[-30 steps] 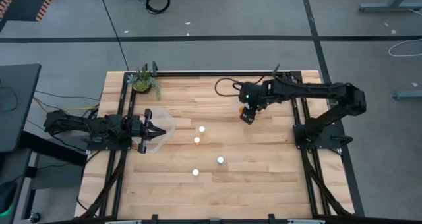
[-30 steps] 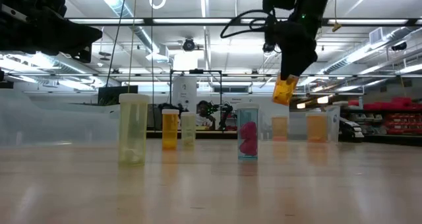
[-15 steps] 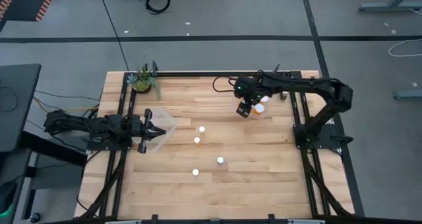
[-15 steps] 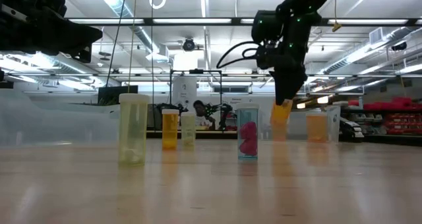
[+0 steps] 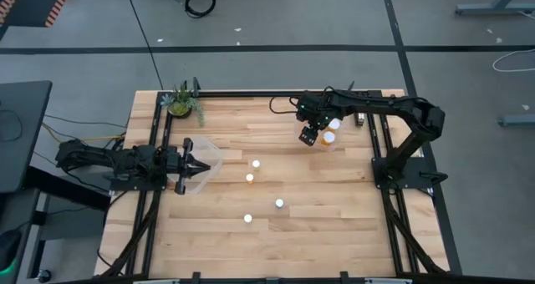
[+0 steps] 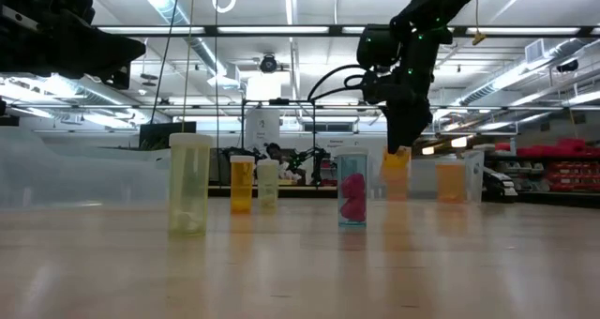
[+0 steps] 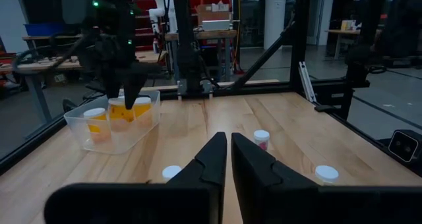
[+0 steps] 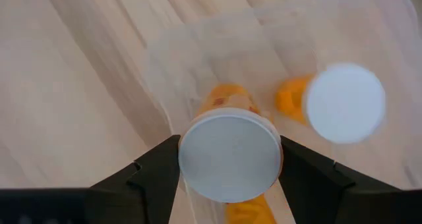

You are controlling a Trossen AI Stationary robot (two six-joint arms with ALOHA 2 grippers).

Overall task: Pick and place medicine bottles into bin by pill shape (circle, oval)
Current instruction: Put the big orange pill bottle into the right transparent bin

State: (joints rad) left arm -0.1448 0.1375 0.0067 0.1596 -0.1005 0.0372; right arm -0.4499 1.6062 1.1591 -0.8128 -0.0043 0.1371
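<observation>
While my right pincer (image 5: 311, 136) lowers the orange bottle (image 8: 230, 157) it grips into the clear bin (image 7: 112, 128), which seems to hold two already, four bottles (image 5: 249, 178) remain on the surface (image 5: 334, 200) and my left pincer (image 5: 199, 167) waits closed.

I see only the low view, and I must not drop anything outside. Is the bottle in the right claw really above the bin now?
Observer: Yes. The right wrist view shows the right claw gripping a white-capped orange bottle directly over the clear bin.
Operator: Is something inside the bin?
Observer: Yes, at least a second bottle, orange with a white cap, stands in it beside yours.
Operator: Where is the left claw?
Observer: In the high view the left claw sits far left, at another bin, well apart from yours.
</observation>
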